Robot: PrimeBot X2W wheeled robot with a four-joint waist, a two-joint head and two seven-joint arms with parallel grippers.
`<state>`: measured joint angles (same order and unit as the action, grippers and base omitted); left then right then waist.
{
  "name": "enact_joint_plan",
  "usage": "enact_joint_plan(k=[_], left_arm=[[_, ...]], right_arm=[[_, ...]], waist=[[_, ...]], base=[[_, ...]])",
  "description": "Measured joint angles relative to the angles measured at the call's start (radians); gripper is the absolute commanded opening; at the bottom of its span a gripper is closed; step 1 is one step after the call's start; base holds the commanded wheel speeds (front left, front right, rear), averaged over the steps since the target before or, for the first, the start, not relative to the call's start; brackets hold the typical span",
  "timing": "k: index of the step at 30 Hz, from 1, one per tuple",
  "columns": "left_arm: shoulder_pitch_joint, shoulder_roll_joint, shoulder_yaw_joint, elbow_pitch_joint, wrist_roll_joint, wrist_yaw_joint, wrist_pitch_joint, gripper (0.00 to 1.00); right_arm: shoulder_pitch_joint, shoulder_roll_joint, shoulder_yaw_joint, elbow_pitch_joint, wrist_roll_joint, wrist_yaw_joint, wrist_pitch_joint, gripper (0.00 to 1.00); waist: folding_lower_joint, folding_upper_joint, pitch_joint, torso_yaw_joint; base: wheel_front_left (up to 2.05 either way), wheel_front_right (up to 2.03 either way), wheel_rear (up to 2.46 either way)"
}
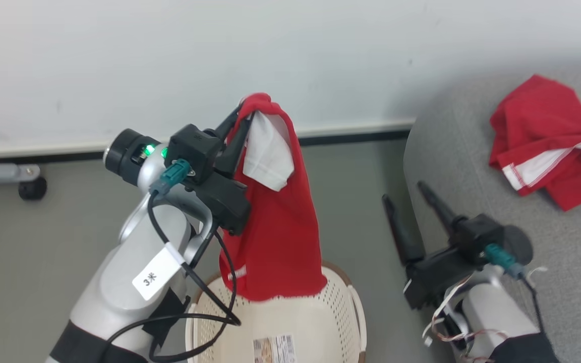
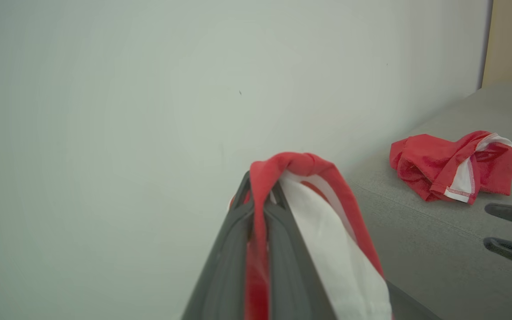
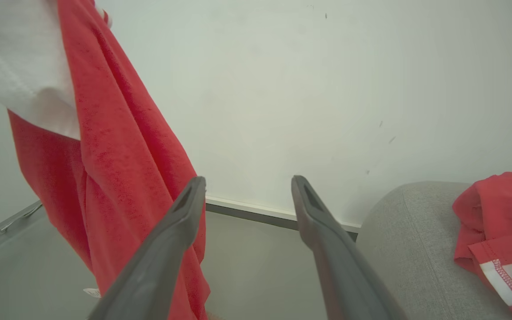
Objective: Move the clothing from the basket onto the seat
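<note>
My left gripper (image 1: 244, 112) is shut on a red garment (image 1: 275, 227) with a white panel, which hangs down over the cream-white basket (image 1: 343, 312), its hem reaching the rim. In the left wrist view the same gripper (image 2: 260, 195) pinches the red fabric (image 2: 300, 166) between its fingers. A second red garment (image 1: 547, 138) with a white stitched band lies crumpled on the grey seat (image 1: 472, 166) at the right, and this garment (image 2: 451, 164) appears on the seat (image 2: 438, 231) there too. My right gripper (image 1: 405, 191) stands open beside the seat's rounded edge, holding nothing; its fingers (image 3: 180, 222) are spread.
A white wall with a dark baseboard (image 1: 351, 136) runs behind. A castor wheel (image 1: 32, 189) of some frame sits on the grey floor at the far left. A printed label (image 1: 274, 349) lies in the basket's bottom.
</note>
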<state>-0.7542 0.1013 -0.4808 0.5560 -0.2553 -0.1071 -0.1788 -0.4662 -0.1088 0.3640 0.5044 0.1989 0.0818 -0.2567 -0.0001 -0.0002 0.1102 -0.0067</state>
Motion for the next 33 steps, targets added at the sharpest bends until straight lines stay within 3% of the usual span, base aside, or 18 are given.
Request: enact_joint_plan(k=[9, 16, 33], left_arm=[[0.022, -0.028, -0.028, 0.027, -0.035, -0.008, 0.037, 0.0], [0.031, -0.048, -0.068, -0.01, -0.043, -0.009, 0.075, 0.0], [0.048, -0.056, -0.135, -0.154, -0.071, -0.009, 0.143, 0.0]], right_arm=[[0.006, 0.032, 0.109, 0.109, 0.0, 0.033, 0.0, 1.0], [0.006, 0.041, 0.18, 0.174, 0.0, 0.039, 0.0, 1.0], [-0.098, 0.047, 0.344, 0.354, 0.025, 0.042, 0.0, 0.97]], waist=[[0.0, 0.0001, -0.118, 0.005], [-0.0001, 0.0, -0.191, 0.018], [0.0001, 0.0002, -0.227, 0.081]], base=[[0.0, 0.0, 0.0], [0.0, 0.0, 0.0], [0.0, 0.0, 0.0]])
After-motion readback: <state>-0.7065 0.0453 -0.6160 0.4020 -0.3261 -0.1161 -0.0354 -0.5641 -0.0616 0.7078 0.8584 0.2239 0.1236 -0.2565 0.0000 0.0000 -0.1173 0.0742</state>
